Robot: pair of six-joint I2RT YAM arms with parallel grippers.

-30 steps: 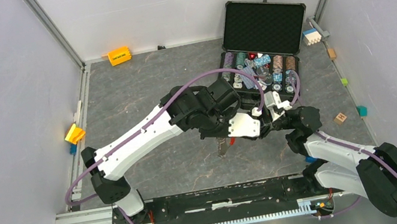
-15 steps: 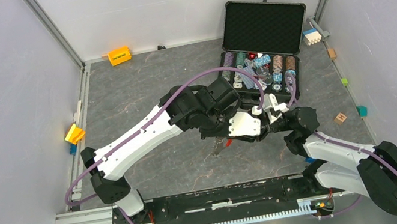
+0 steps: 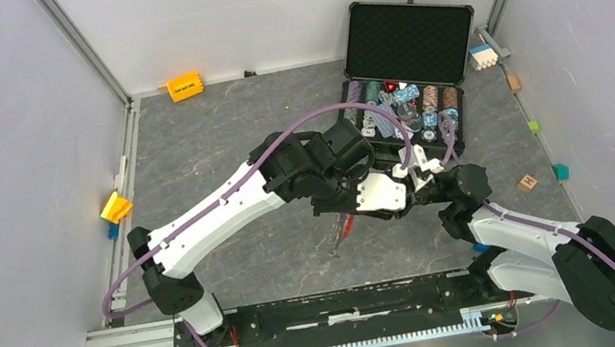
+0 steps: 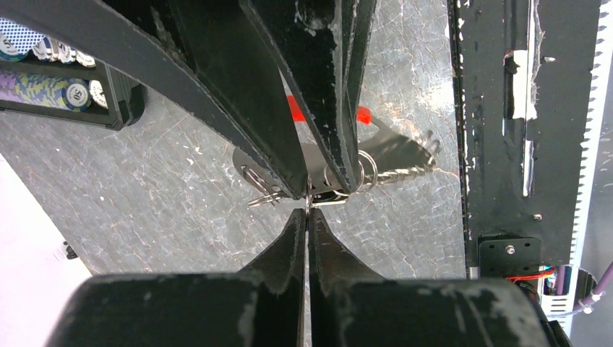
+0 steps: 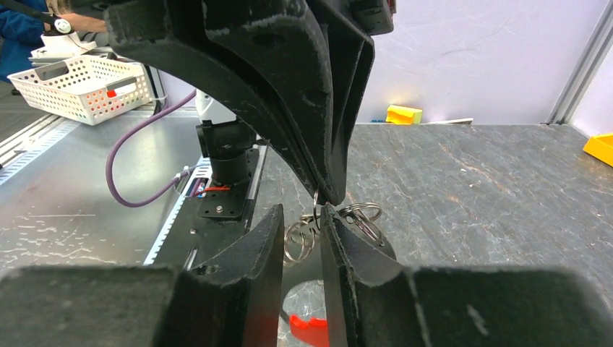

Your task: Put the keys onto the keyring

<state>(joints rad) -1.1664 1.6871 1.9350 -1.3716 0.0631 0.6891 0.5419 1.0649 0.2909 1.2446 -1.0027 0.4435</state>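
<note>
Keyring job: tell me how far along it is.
Done: the keyring is off the table, red fob dangling. In hand: left end effector pinches its rings, right end effector is still part open beside them. Left: one key hangs there; whether others are unthreaded is unclear.

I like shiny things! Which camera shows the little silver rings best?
The right wrist view: the silver rings hang in plain sight. The left wrist view shows them half hidden behind a black finger. From the top they are too small to see.
</note>
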